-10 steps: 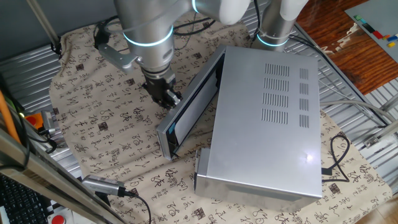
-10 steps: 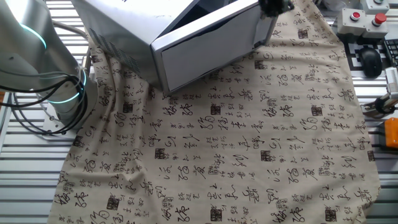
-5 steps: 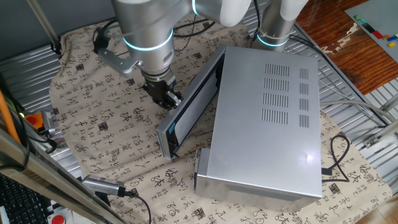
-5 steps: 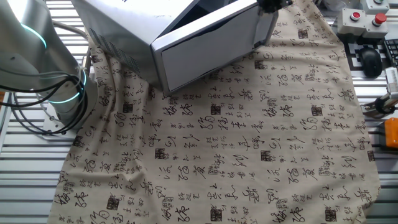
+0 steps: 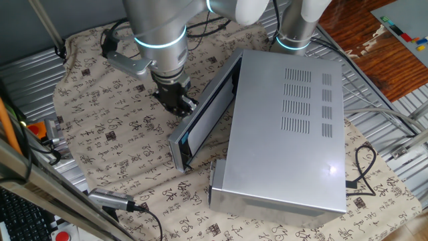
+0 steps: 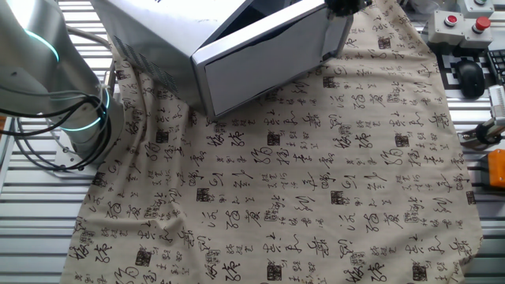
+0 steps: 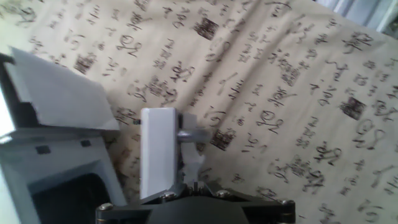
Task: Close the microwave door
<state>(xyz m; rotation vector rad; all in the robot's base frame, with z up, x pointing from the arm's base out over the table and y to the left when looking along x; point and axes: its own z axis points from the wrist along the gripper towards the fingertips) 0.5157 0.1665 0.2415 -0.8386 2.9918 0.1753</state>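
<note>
Here my gripper (image 5: 180, 104) rests against the outer face of the half-open microwave door (image 5: 204, 119), fingers seemingly together.

A beige cloth (image 6: 316, 197) printed with dark characters covered the desk (image 6: 237, 268) (slatted metal); red buttons (image 6: 465, 24) sat at its edge.

In the other fixed view the microwave (image 6: 150, 31) is cut off by the top edge, and only a dark scrap of the gripper (image 6: 345, 5) shows there. The hand view is blurred; whether the fingers (image 7: 158, 152) are parted cannot be told. The microwave door (image 5: 204, 110) does not fully hide the cavity.
</note>
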